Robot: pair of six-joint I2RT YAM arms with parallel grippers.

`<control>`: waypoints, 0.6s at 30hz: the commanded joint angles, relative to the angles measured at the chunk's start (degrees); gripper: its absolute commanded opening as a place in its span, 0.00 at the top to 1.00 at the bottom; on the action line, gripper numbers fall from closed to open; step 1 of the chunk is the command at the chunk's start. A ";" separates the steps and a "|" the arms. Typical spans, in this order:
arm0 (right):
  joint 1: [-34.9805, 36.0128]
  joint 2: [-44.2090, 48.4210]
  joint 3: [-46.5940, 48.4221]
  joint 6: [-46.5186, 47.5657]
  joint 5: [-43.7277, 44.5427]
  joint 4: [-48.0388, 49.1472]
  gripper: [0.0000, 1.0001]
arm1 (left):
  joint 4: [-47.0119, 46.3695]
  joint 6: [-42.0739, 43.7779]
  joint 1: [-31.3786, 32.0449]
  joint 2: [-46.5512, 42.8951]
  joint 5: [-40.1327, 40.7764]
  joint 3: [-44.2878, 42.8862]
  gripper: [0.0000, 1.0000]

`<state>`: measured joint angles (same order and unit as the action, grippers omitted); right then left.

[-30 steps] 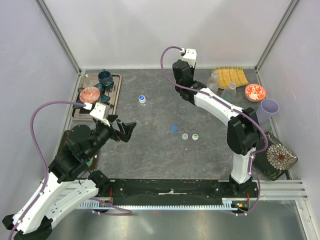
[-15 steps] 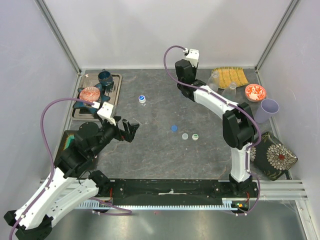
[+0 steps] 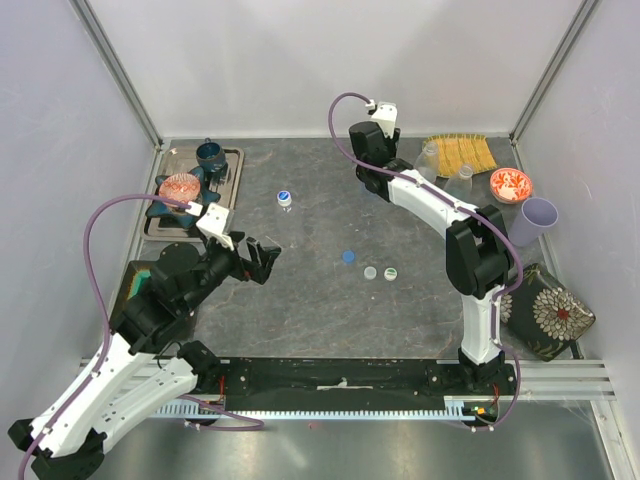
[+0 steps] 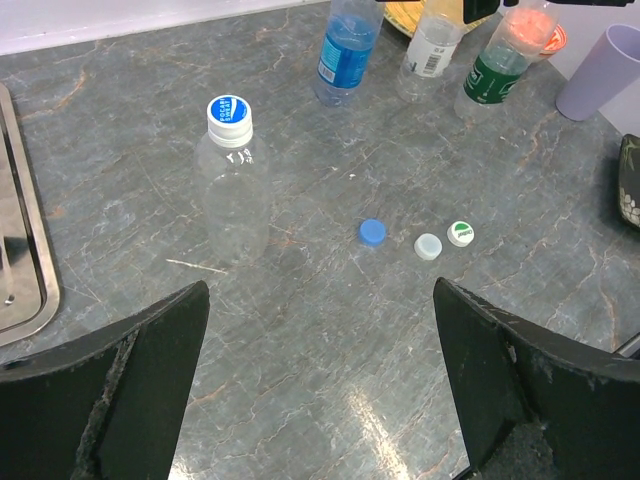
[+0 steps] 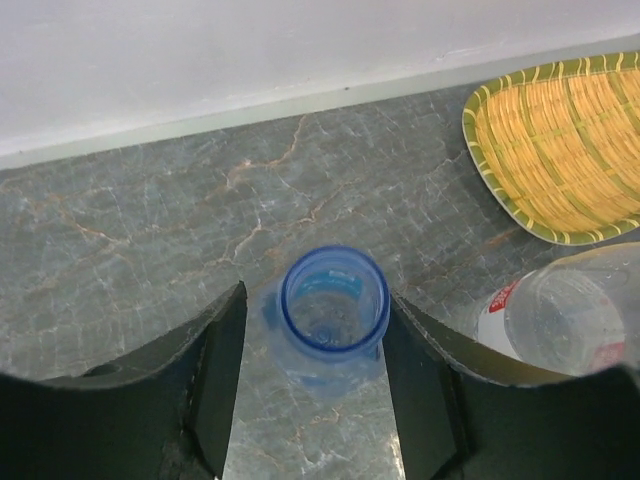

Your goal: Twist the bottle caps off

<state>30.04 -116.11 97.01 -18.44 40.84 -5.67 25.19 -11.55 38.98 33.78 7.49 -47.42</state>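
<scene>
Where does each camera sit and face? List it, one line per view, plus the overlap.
Top external: above and behind, looking down on the table; left arm and right arm show.
Left wrist: high, looking down across the table at the capped bottle and loose caps; left pincer fingers frame it.
Right wrist: looking down on an open blue bottle between right pincer fingers.
Shared: top and left wrist both show the capped bottle.
</scene>
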 commanded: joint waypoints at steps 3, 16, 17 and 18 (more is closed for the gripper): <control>-0.34 0.98 2.74 -0.64 -0.50 -2.76 0.36 | -2.69 -0.58 -0.05 0.85 -0.45 -0.04 0.01; -1.56 0.89 2.74 -0.55 -1.46 -3.21 0.34 | -3.13 -0.93 -0.05 1.82 -1.51 -0.31 0.01; -1.65 0.80 2.74 -0.64 -1.73 -3.21 0.34 | -3.04 -0.93 -0.05 1.73 -1.51 -0.31 0.01; -1.74 0.80 2.66 -0.64 -1.82 -3.12 0.36 | -3.22 -0.93 -0.05 1.73 -1.51 -0.22 0.00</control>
<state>28.84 -116.14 97.30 -18.68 39.79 -9.02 24.95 -11.57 38.98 35.53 6.87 -47.42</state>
